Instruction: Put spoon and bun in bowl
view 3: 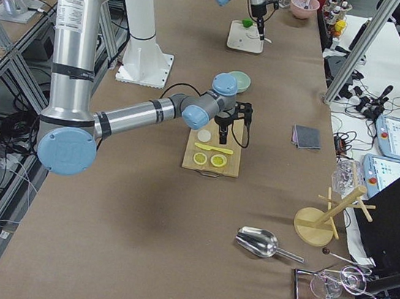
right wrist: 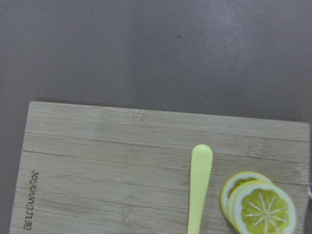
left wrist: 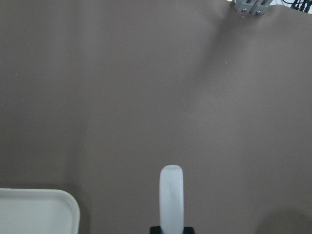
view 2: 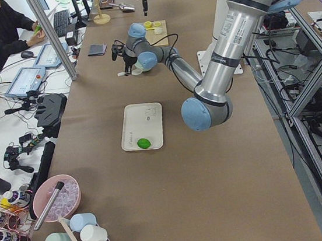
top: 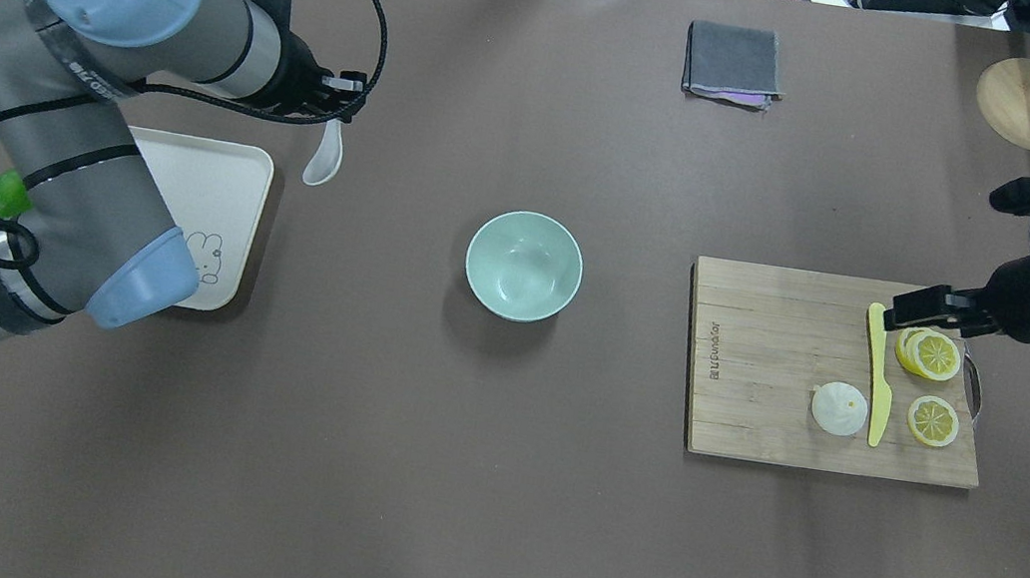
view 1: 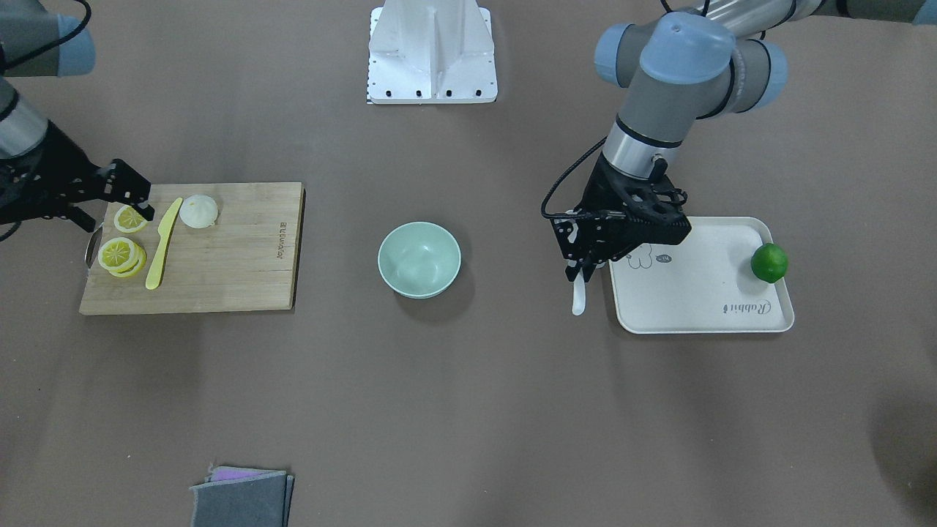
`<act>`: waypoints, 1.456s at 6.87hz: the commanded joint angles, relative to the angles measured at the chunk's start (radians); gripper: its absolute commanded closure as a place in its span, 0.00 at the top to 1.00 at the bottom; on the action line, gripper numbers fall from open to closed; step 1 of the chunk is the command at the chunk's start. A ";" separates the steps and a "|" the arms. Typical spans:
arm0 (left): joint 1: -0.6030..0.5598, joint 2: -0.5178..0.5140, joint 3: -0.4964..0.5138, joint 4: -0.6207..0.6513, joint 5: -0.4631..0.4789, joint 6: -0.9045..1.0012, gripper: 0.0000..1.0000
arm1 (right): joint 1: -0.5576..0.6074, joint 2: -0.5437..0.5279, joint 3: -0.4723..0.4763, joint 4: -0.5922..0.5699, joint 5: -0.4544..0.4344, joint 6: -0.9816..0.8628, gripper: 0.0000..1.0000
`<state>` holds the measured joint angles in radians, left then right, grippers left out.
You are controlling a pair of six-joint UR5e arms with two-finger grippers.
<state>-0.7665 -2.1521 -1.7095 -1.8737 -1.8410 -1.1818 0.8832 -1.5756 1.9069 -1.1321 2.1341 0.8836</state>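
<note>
- Tabletop (view 1: 468,410): brown and matte, carrying everything listed below.
- Bamboo cutting board (view 1: 234,249): rectangular, on the robot's right side. It bears the bun, the knife and the lemon slices.
- Tray (view 1: 703,293): cream with rounded corners and a printed rabbit, on the robot's left side.
- Right gripper (view 1: 117,212): over the lemon end of the board with its jaws apart, holding nothing.
- Left gripper (view 1: 582,272): at the tray's bowl-side corner, with its jaws clamped on the spoon's handle.
- Bowl (view 1: 432,252): round, pale mint green with plain sides. It stands upright at mid-table between board and tray, well apart from both.
- Folded grey cloth (view 1: 241,498): on the operators' side, with a purple layer showing at its edge.
- Yellow plastic knife (view 1: 162,245): flat on the board between the bun and the lemon slices.
- Spoon (view 1: 579,298): a white, glossy soup spoon. Its rounded handle end points away from the jaws, over bare tabletop just beside the tray.
- Bun (view 1: 199,211): small, round and white with a pleated top. It sits on the board just beside the knife's tip.
- Lemon slices (view 1: 121,256): a stack and a single slice, at the board's outer end.
- Lime (view 1: 769,263): green, at the tray's far edge.
</note>
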 commanded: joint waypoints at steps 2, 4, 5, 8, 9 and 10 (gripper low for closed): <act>0.007 -0.057 0.062 -0.007 0.003 -0.024 0.00 | -0.179 0.035 -0.005 -0.017 -0.115 0.100 0.99; 0.018 -0.066 0.073 -0.007 0.003 -0.027 0.00 | -0.199 0.023 0.001 -0.063 -0.146 0.098 0.98; 0.019 -0.077 0.079 -0.007 0.003 -0.027 0.00 | -0.199 0.020 -0.002 -0.064 -0.146 0.098 0.94; 0.038 -0.106 0.094 -0.009 0.005 -0.036 0.00 | -0.219 0.026 -0.020 -0.073 -0.146 0.103 0.00; 0.039 -0.145 0.123 -0.012 0.003 -0.059 0.00 | -0.219 0.034 -0.014 -0.074 -0.146 0.103 0.00; 0.058 -0.187 0.158 -0.027 0.005 -0.108 0.00 | -0.219 0.040 -0.011 -0.074 -0.138 0.103 0.00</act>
<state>-0.7243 -2.2927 -1.5879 -1.8878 -1.8370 -1.2447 0.6652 -1.5433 1.8920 -1.2047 1.9902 0.9863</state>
